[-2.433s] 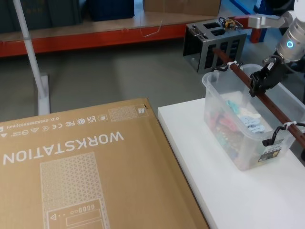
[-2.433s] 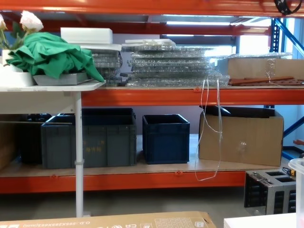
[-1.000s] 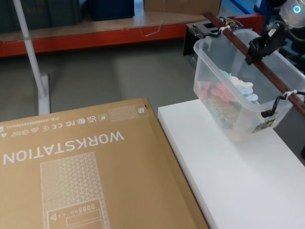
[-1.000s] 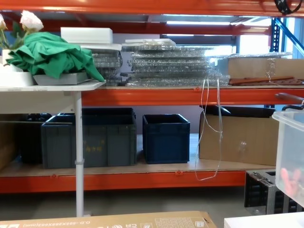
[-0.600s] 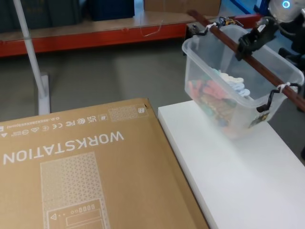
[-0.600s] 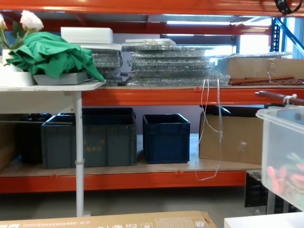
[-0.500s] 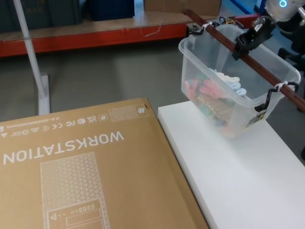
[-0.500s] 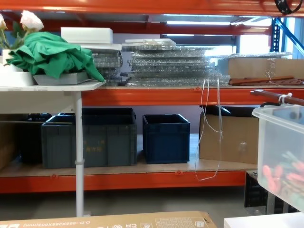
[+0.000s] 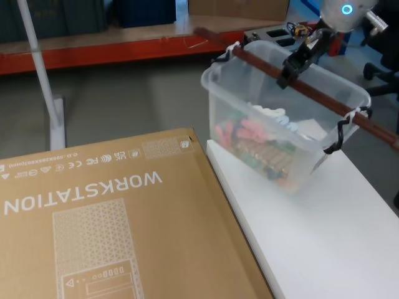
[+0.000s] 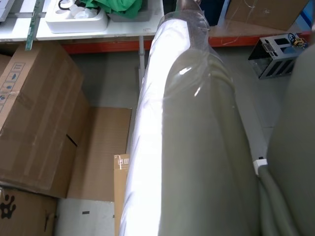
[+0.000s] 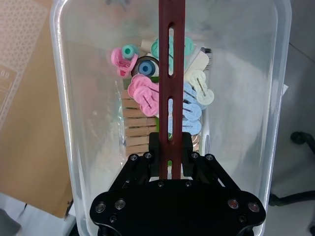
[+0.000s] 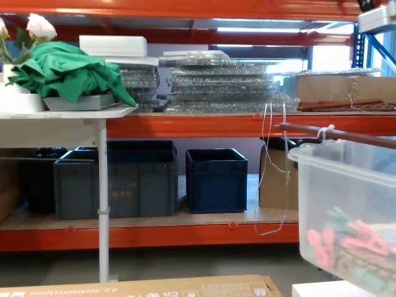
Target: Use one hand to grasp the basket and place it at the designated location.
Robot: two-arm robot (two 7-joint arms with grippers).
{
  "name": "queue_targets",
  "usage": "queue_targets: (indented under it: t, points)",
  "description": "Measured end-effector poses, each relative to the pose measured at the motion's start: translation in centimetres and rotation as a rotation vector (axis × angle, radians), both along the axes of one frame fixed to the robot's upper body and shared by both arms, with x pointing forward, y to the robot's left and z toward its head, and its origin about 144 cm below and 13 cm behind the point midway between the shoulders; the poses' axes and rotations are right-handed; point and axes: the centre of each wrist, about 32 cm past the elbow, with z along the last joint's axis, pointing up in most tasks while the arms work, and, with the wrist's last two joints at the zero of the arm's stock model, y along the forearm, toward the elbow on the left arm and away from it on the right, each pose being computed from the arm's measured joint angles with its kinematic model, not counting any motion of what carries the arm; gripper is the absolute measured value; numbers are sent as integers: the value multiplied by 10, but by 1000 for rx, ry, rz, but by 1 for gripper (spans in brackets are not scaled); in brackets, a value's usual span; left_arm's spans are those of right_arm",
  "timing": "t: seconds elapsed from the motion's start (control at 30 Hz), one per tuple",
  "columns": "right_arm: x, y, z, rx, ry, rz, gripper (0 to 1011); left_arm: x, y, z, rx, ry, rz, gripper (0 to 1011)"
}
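While its reddish-brown rod handle (image 9: 262,63) is being clenched between the jaws of the black two-finger right gripper (image 9: 288,76), the translucent whitish plastic basket (image 9: 215,103) is being held tilted, clear above the far left corner of the white table (image 9: 324,237), near the brown cardboard box (image 9: 106,218); pink and green pegs (image 11: 140,91) are being carried inside.
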Motion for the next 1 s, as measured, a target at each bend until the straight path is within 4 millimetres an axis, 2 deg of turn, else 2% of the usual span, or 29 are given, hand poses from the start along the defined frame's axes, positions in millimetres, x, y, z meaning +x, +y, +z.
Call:
queue_targets:
  t: [1.0]
  points:
    - [-41, 79, -1, -55, 12, 417, 238, 0, 0, 0, 0, 0, 0, 0]
